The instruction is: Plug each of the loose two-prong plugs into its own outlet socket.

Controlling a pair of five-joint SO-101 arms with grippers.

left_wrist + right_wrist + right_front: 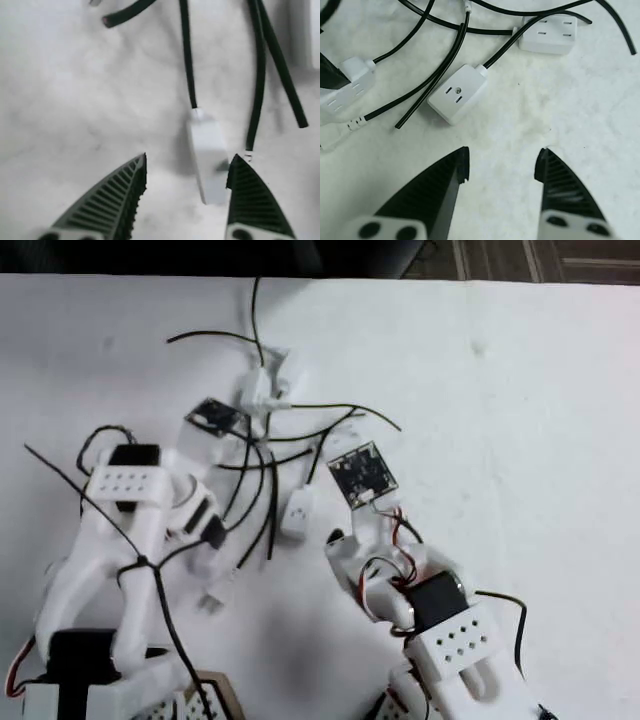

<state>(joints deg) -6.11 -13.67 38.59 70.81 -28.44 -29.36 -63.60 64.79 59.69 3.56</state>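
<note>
White plug (pixel 207 160) first: it lies flat on the table (pixel 520 390) at the near left, beside the right-hand finger of your left claw (pixel 189 159). That claw is spread wide and has hold of nothing. Between the fingers an outlet block sits off-centre, close against one finger (pixel 250 200) with a broad gap to the other; whether it touches, you cannot tell. The plug's cord (pixel 189 60) leaves from the far end, so the prongs probably point back toward the claw.

The step in hand looks like the pick-up. Shift sideways until the plug body is centred, then close on the body and not the cord. Keep the prong end clear of the pads.

Your right claw (pixel 505 152) is also wide open and empty, over bare table in the middle. Just beyond it lies a single socket (pixel 457 93), face up and tilted, its cord running far. I'd pin that socket before pushing in, since it looks light enough to slide.

Farther off sits an outlet block (pixel 548 33) under crossed black cords (pixel 255 480); route the plug around them.
</note>
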